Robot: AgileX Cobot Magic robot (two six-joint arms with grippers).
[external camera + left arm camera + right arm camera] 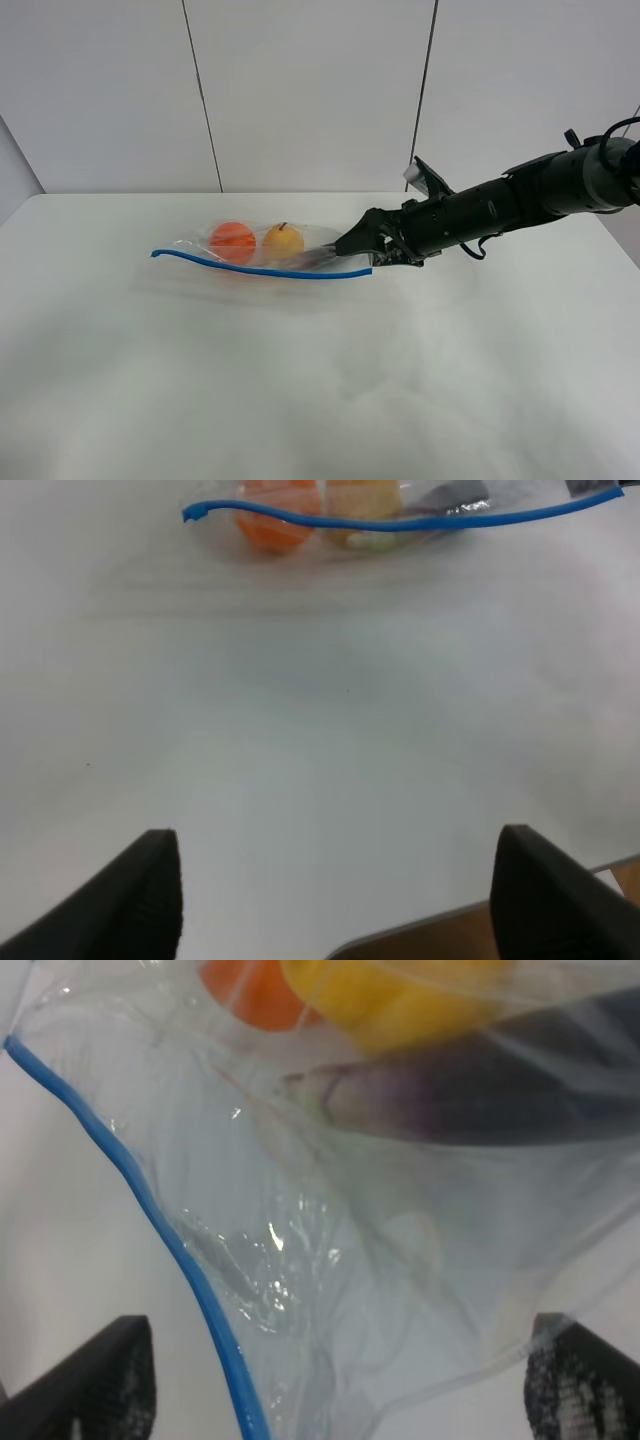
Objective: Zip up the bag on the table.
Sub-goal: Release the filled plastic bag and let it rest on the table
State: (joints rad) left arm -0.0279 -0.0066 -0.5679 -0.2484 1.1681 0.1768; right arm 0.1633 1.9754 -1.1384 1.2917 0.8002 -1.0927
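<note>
The bag [265, 255] lies flat on the white surface [300, 380], toward its far side and a little left of the middle, with the blue zip strip [260, 268] running along its near long edge. Through the clear plastic show an orange ball [233, 241], a yellow-orange fruit [283, 241] and a dark purple eggplant [480, 1090]. The right arm [500, 205] stretches in from the right, sloping down and leftward, its right tool [362, 243] at the bag's right end. In its wrist view the dark fingers [95, 1385] stand wide apart with the bag's corner between them, not clenched. The left tool [335, 900] hangs high over bare surface, well apart from the bag, its jaws spread and released
</note>
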